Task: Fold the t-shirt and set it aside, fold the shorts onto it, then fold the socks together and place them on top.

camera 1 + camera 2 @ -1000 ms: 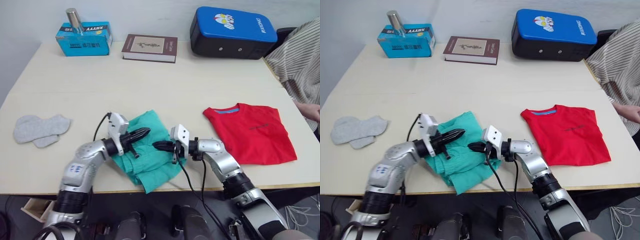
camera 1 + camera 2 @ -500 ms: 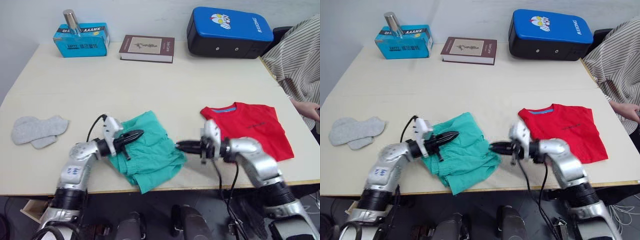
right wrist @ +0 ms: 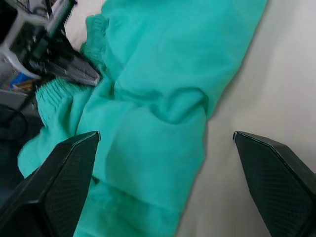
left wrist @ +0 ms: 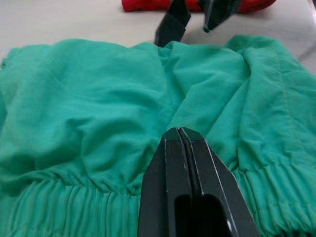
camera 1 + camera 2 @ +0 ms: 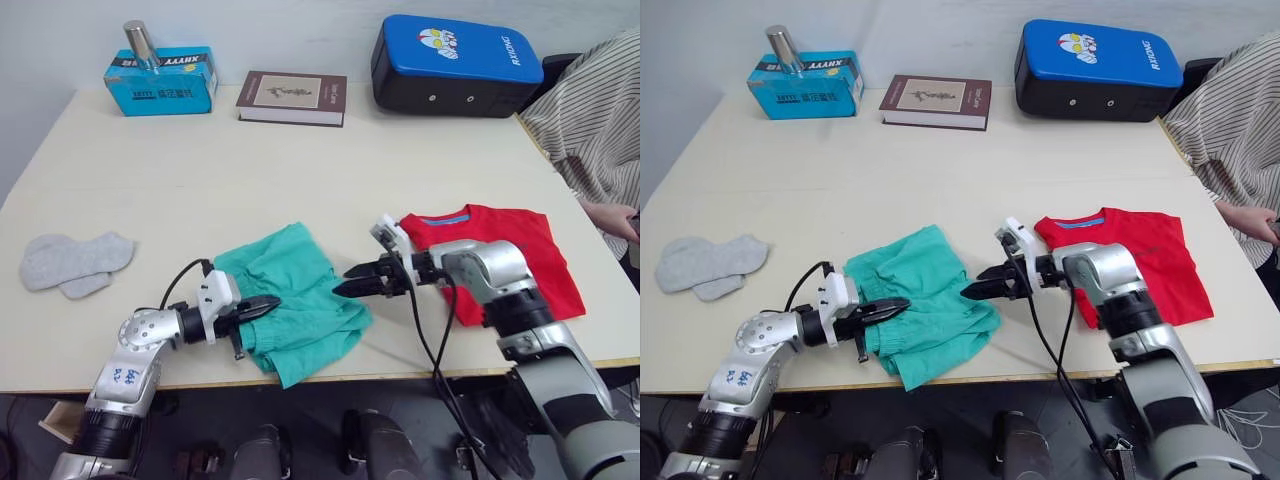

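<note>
Shorts [image 5: 292,300]: lying rumpled near the table's [image 5: 300,170] front edge, half-folded, with the gathered waistband toward the left; likely kept there so both arms can reach for the next fold.
Left gripper [image 5: 270,302]: fingers pressed together with no cloth visibly between them, tips resting on the shorts just past the waistband; probably pinning or smoothing the fabric, not lifting it.
Right gripper [image 5: 345,280]: fingers spread apart, hovering just beside the shorts on the side facing the t-shirt; seemingly lined up to take an edge.
T-shirt [image 5: 510,255]: folded flat, right of the shorts and apart from them, blue collar band away from the front edge; set aside as the base of the stack.
Socks [image 5: 70,262]: left of the shorts, well apart, overlapping each other, untouched; saved for last.
Count of garments: one t-shirt, one pair of shorts, two socks.
Count beyond the shorts: one blue box [image 5: 160,78] with a metal cylinder [image 5: 141,42] on it, one book [image 5: 292,96], one blue padded case [image 5: 455,64].
Stage: t-shirt done; shorts fold in progress.
</note>
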Robot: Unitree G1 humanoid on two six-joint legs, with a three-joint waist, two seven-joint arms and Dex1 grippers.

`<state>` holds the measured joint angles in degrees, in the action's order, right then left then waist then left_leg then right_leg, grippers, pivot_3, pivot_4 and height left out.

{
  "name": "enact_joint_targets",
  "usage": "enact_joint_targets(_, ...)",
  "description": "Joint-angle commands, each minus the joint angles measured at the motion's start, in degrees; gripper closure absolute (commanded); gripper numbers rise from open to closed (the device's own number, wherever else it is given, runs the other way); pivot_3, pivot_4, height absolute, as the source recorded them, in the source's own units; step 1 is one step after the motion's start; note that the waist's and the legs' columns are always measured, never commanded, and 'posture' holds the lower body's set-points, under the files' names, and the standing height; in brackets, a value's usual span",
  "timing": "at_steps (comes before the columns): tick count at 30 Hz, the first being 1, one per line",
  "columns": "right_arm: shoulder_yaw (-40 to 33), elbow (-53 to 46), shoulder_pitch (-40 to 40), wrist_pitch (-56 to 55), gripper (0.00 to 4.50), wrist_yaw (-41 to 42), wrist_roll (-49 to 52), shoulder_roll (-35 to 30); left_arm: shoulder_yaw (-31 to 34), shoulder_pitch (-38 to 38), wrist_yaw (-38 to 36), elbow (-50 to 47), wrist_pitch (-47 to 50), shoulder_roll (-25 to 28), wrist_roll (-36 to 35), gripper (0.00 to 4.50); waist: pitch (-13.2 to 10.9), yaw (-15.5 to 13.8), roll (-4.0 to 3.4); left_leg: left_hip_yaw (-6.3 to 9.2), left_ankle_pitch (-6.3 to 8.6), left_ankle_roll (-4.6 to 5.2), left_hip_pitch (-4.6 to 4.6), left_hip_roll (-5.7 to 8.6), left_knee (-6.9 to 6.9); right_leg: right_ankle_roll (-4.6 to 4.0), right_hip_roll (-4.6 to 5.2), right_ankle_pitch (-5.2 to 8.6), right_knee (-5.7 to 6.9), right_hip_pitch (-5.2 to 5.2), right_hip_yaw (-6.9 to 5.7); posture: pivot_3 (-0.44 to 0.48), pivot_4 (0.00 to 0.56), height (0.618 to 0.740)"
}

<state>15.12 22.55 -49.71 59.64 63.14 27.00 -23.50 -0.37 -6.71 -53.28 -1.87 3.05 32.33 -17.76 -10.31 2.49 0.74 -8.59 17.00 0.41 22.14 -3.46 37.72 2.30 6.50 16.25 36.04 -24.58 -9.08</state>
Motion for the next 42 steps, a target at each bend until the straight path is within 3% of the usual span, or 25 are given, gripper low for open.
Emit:
enact_joint_targets(1, -0.7, 3.5, -2.3, 5.9, 1.04, -2.8, 1.1, 5.3, 1.0, 1.8, 0.2, -0.8, -2.5, 0.2, 0.7, 4.5, 0.0, 0.2, 0.0, 0.0, 0.0, -0.01, 0.0, -0.01, 0.0, 0.0, 0.0, 0.0, 0.0, -0.01, 0.0, 0.0, 0.15, 0.74)
enact_joint_targets(11, -3.8, 5.2, -4.2, 9.7, 4.44, -5.6, 0.9, 7.4, 2.1, 2.0, -0.4, 0.3, -6.5, -0.6, -0.5, 4.5, 0.0, -0.2, 0.0, -0.01, 0.03, 0.01, 0.05, 0.02, 0.03, 0.0, 0.03, 0.0, -0.03, 0.01, 0.01, 0.0, 0.15, 0.74)
enact_joint_targets(14, -6.2, -0.6, -3.5, 13.5, 4.48, -3.0, 4.6, 3.3, 2.6, 1.4, -1.3, -2.0, -5.3, -1.0, -3.2, 4.5, 0.0, -0.7, -0.03, -0.01, 0.03, 0.01, 0.06, 0.03, 0.03, 0.0, 0.04, 0.0, -0.01, -0.01, 0.01, 0.0, 0.15, 0.74)
enact_joint_targets(17, -10.2, -9.7, -2.3, 16.6, 4.48, 3.3, 11.8, -3.5, 3.7, 0.6, -0.6, -6.5, 1.9, -2.1, -10.2, 4.5, -0.1, -1.2, -0.09, 0.07, 0.07, 0.07, 0.25, 0.06, 0.06, 0.01, 0.06, -0.01, -0.02, -0.09, -0.02, 0.0, 0.15, 0.74)
enact_joint_targets(21, -12.6, -17.8, -1.0, 15.4, 4.5, 10.7, 15.5, -16.5, 4.1, -0.7, 1.9, -12.1, 7.7, -4.3, -15.7, 3.63, -0.1, -1.1, -0.12, 0.08, 0.28, 0.24, 0.35, 0.1, 0.22, 0.13, 0.07, -0.07, -0.08, -0.02, -0.02, 0.0, 0.15, 0.74)
enact_joint_targets(24, -12.1, -16.2, -2.4, 11.1, 4.5, 15.8, 12.8, -28.0, 4.5, -1.3, 3.9, -16.1, 11.0, -5.5, -18.7, 2.69, -0.1, -1.1, -0.1, 0.06, 0.37, 0.31, 0.33, 0.14, 0.26, 0.19, 0.07, -0.1, -0.2, 0.06, -0.01, 0.0, 0.15, 0.74)
enact_joint_targets(28, -7.8, -6.9, -6.0, -2.5, 4.5, 24.9, 4.1, -39.2, 4.2, -1.3, 3.9, -17.2, 12.4, -5.6, -19.4, 1.44, -0.1, -0.8, -0.14, -0.05, 0.37, 0.29, 0.25, 0.17, 0.26, 0.2, 0.04, -0.1, -0.38, 0.04, 0.05, 0.0, 0.15, 0.74)
enact_joint_targets(33, 0.6, 10.9, -11.9, -19.9, 4.5, 29.4, -6.3, -43.1, 4.3, -2.2, 3.4, -16.4, 12.0, -5.9, -18.6, 0.05, -0.1, -0.6, -0.14, -0.23, 0.34, 0.03, 0.07, -0.06, 0.25, 0.2, -0.19, -0.1, -0.29, 0.02, 0.17, 0.0, 0.15, 0.74)
enact_joint_targets(38, 8.2, 33.8, -13.6, -40.4, 4.5, 29.1, -21.8, -40.3, 4.1, -2.5, 3.0, -16.1, 10.6, -5.4, -16.6, 0.05, -0.1, -1.1, -0.15, -0.36, 0.29, -0.04, 0.08, -0.07, 0.28, 0.19, -0.26, -0.09, -0.28, -0.02, 0.17, 0.0, 0.15, 0.74)
enact_joint_targets(42, 6.6, 44.9, -15.7, -44.1, 4.5, 22.8, -26.7, -37.5, 5.0, -0.9, 3.4, -18.1, 11.4, -3.9, -16.6, 0.05, -0.2, -1.0, -0.33, -0.59, 0.27, 0.03, 0.14, 0.01, 0.35, 0.19, -0.23, -0.1, -0.23, -0.14, 0.15, 0.0, 0.15, 0.74)
